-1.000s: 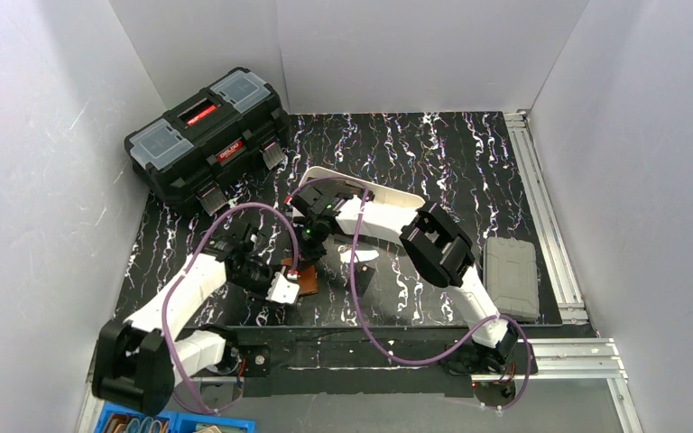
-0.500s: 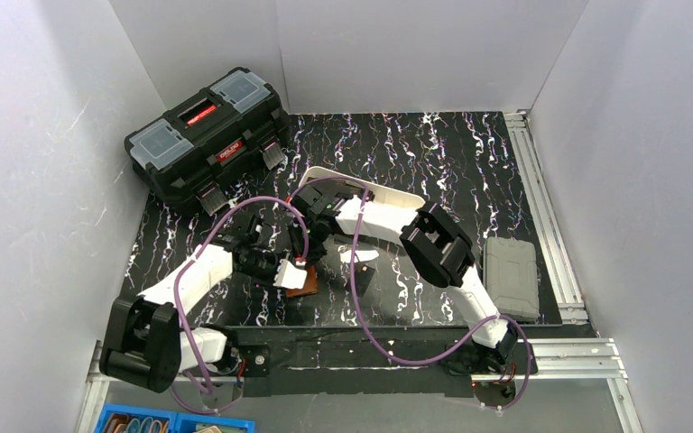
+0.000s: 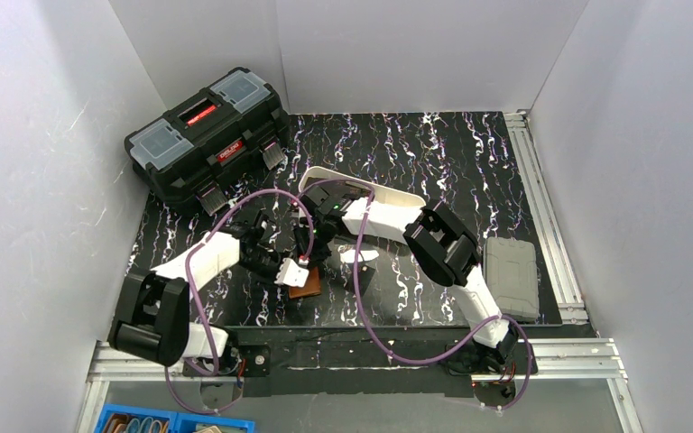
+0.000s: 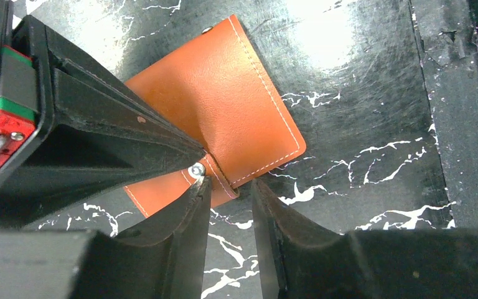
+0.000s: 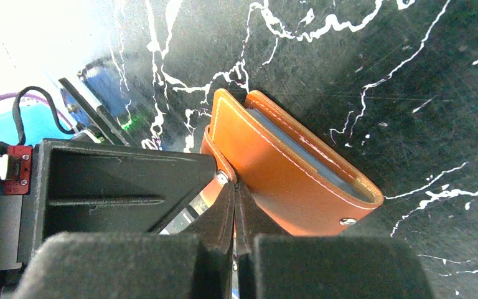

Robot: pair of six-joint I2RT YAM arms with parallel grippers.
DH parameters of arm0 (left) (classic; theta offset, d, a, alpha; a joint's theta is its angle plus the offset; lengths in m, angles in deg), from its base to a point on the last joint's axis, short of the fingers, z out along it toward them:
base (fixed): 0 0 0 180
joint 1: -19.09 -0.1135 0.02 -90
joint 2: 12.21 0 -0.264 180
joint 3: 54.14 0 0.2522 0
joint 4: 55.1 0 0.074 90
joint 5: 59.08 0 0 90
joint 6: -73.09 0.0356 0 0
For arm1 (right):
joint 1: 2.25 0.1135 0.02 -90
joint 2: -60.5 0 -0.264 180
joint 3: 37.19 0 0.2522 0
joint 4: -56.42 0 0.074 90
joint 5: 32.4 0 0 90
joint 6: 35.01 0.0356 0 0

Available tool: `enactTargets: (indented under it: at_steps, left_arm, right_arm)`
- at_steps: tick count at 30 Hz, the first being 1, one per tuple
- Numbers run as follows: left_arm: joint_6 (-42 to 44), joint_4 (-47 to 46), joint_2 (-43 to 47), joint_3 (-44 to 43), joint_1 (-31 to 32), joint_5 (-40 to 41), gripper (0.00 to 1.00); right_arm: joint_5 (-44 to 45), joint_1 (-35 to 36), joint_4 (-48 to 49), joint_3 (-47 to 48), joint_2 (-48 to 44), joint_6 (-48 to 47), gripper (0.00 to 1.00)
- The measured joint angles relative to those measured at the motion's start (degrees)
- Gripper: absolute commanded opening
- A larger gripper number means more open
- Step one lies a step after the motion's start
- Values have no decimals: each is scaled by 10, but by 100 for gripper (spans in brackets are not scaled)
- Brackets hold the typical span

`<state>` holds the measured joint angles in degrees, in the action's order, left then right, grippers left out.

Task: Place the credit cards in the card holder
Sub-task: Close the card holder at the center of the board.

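Your top camera sits high above and behind the arm bases, looking down and away across the whole marbled table [image 3: 451, 153]. The left wrist camera peers past the left gripper [image 4: 229, 182] and the right wrist camera past the right gripper [image 5: 233, 184], both very close to the tabletop. All three views share the brown card holder [image 4: 224, 118], which lies left of centre on the near side.

Plain pale grey panel walls [image 3: 415, 45] close in the left, far and right sides. A glossy black tabletop with white marble-like veining [image 3: 433, 153] lies between them, with silver aluminium rails [image 3: 541, 198] running along its right and near edges. Overhead light throws a bright white glare patch [image 4: 323, 31] on the tabletop.
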<state>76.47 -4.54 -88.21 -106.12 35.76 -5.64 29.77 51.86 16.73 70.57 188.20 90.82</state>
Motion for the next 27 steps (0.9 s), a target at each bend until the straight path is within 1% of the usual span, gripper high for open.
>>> enactTargets:
  at_steps: [6, 14, 21, 27]
  left_arm:
    - [21, 32, -29, -29, 0, 0, 27]
    - [31, 72, -33, -61, 1, 0, 27]
    - [30, 77, -34, -63, 17, -2, 27]
    - [26, 63, -48, -53, 32, 1, 27]
  right_arm:
    - [-7, -1, 12, -8, -3, 0, 1]
    - [-9, -2, 12, -8, -3, 0, 1]
    - [-10, -2, 16, -10, -3, 0, 1]
    - [-21, -5, 31, -22, -5, 2, 1]
